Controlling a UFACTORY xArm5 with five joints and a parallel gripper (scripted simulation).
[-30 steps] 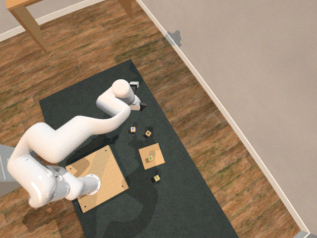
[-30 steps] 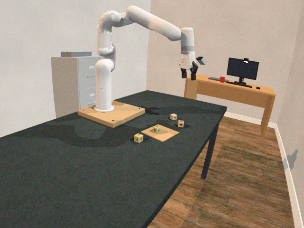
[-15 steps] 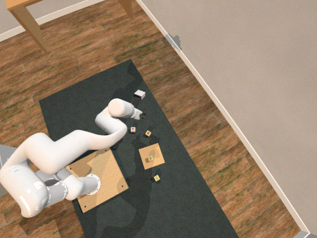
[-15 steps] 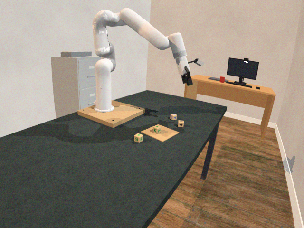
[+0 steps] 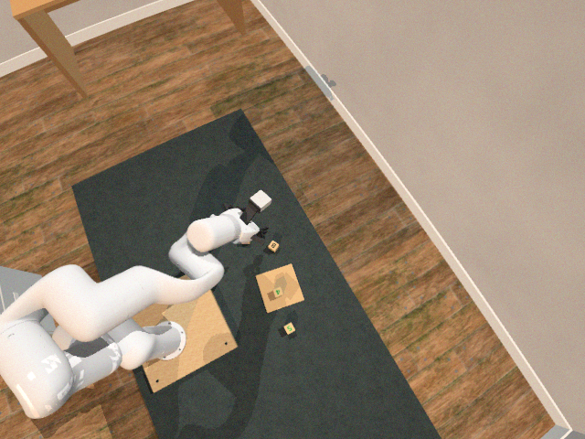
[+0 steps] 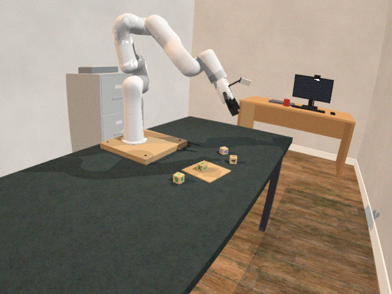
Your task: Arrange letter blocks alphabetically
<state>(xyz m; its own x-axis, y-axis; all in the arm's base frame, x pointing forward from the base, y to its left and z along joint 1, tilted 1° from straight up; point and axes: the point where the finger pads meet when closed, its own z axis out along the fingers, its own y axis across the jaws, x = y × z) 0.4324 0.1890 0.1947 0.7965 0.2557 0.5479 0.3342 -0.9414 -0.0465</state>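
Note:
A small tan mat (image 5: 281,286) lies on the dark table, also seen in the exterior view (image 6: 211,171). One wooden block with green marks (image 5: 277,291) (image 6: 201,166) sits on the mat. Another green-marked block (image 5: 289,328) (image 6: 179,177) lies on the table just off the mat's near side. A block with dark marks (image 5: 272,246) (image 6: 233,158) lies beyond the mat. A block with blue marks (image 6: 223,150) lies beside it; the arm hides it in the top view. My gripper (image 5: 260,232) (image 6: 234,109) is open and empty, high above these two far blocks.
The robot's wooden base plate (image 5: 188,340) (image 6: 144,147) sits on the table beside the mat. The table's long edge (image 6: 253,202) runs close past the blocks. A desk with a monitor (image 6: 312,88) and a filing cabinet (image 6: 95,104) stand off the table.

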